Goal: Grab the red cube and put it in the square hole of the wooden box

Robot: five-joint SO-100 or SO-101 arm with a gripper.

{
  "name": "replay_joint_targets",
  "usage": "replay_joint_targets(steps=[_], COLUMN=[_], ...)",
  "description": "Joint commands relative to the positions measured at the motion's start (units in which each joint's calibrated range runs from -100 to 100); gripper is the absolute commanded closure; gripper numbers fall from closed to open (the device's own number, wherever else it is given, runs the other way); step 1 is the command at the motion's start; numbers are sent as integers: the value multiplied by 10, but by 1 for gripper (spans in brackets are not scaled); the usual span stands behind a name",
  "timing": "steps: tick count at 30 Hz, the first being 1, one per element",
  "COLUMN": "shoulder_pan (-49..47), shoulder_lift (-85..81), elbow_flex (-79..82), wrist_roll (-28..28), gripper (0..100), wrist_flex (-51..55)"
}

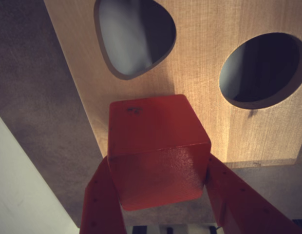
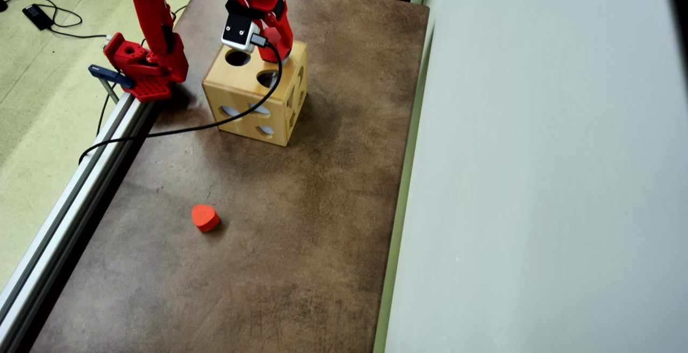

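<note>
In the wrist view my gripper (image 1: 158, 168) is shut on the red cube (image 1: 158, 151), with a red finger on each side of it. The cube hangs just over the edge of the wooden box (image 1: 204, 63). Beyond it the top face shows a rounded-triangle hole (image 1: 134, 36) and a round hole (image 1: 260, 68). I make out no square hole in either view. From overhead, the gripper (image 2: 280, 47) stands over the far edge of the wooden box (image 2: 247, 73), and the arm hides the cube.
An orange-red rounded-triangle block (image 2: 205, 217) lies alone on the brown table (image 2: 301, 224). A metal rail (image 2: 70, 197) runs along the table's left edge, a pale wall panel (image 2: 537, 181) along its right. The arm's base (image 2: 145, 68) and a black cable (image 2: 177, 130) are left of the box.
</note>
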Motion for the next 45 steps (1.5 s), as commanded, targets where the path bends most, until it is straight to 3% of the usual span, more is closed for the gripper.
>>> replay_joint_targets(steps=[1, 45], shoulder_pan=[-14, -17], shoulder_lift=[-11, 5], elbow_flex=[-2, -1], wrist_roll=[4, 3], gripper=[97, 97], wrist_flex=[-6, -6])
